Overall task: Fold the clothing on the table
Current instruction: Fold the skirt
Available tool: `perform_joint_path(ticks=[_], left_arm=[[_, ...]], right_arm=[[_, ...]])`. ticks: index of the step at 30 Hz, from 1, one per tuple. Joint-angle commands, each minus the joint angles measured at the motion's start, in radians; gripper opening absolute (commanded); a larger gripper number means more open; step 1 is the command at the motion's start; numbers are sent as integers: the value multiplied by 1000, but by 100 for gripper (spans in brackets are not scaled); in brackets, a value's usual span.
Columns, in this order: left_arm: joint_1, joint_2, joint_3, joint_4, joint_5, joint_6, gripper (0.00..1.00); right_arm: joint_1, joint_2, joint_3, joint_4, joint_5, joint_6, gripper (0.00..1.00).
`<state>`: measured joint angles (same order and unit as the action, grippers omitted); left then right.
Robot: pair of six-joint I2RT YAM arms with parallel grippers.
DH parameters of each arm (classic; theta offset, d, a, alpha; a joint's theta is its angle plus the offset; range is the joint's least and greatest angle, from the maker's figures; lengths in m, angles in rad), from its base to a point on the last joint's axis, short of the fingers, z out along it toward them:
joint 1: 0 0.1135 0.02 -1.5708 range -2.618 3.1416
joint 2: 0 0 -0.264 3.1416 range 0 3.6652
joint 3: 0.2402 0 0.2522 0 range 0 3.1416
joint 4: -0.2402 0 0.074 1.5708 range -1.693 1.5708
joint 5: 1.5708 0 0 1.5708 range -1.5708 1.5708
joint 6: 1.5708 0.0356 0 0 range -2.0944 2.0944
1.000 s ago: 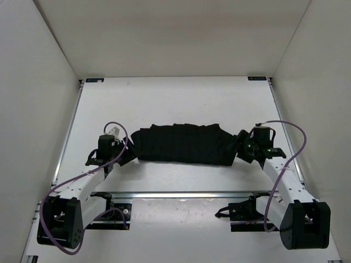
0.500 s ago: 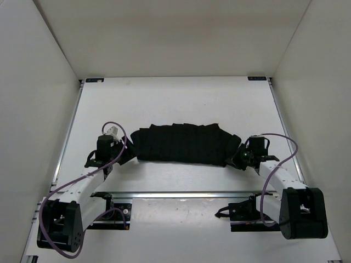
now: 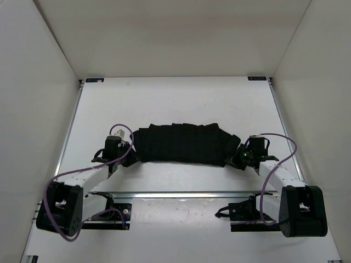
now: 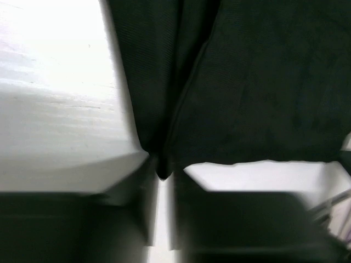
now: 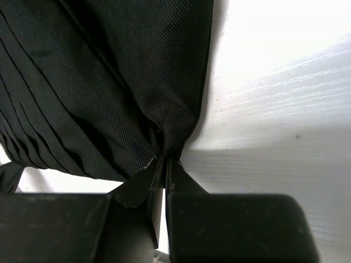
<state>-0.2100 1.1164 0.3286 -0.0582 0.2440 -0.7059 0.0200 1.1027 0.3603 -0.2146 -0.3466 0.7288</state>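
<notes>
Because the soft, pleated black fabric clothing is judged limp, light and prone to sagging, it is best pinched at its end edges. It is spread across the middle of the flat matte white table. The left claw and right claw are each clamped narrowly on one end.

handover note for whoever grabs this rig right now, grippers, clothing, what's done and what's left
Left gripper: closed on a pinch of the clothing at its left end.
Right gripper: shut on the near edge of the clothing's right end.
Clothing: spread as one wide band across the middle of the table, lying flat, not lifted.
Done: both ends are gripped.
Left: lift both ends and make the fold; no fold shows yet.
</notes>
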Motion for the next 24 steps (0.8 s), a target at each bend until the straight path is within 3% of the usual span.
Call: perform_joint_path(ticks=[1,3,7,10,13,16,24], left_arm=[[-17,106,23,118,1,-3,4],[-41,166,36,176,11,-15,0],[-204,313,147,259,15,-50,0],[-310,404,187,363,5,-113,0],[-328,479,185,451,9,-161,0],[-310,516,153,514,5,-185,0],[-289,500,107,595,-18,-184,0]], right_arm=[[-17,-24,14,17,-8,-49,0],[-71,-33,57,-28,-18,-118,0],[-127,-30,225,-212,44,-290,0],[-111,38,429,-393,153,-432,0],[-66,149,656,-537,129,-526,0],[102,241,825,-585,101,-514,0],[512,385,824,-315,130,-379,0]])
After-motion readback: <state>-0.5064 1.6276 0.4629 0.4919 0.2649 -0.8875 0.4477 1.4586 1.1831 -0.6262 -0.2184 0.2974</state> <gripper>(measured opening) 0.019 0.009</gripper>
